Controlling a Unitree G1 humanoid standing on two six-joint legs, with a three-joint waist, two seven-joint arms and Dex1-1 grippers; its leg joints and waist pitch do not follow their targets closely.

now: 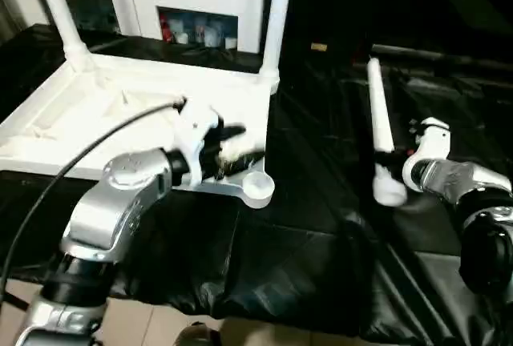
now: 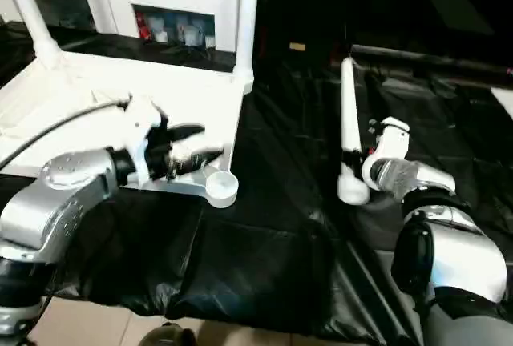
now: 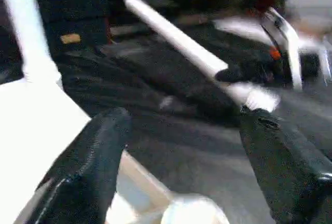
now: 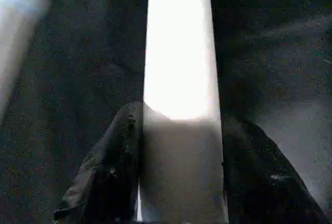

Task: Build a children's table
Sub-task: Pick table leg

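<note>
The children's table top lies upside down on the left, white with a raised rim. Two white legs stand upright in its far corner sockets. The near right corner socket holds nothing. My left gripper hovers open over that near right corner, its fingers spread wide. A loose white leg lies on the black cover to the right, flared end toward me. My right gripper is shut on this leg near its flared end, a finger on each side.
The black-covered work table ends at a front edge with tan floor below. A white cabinet stands behind the table. A black cable arcs over the table top from my left arm. A small yellow tag lies far back.
</note>
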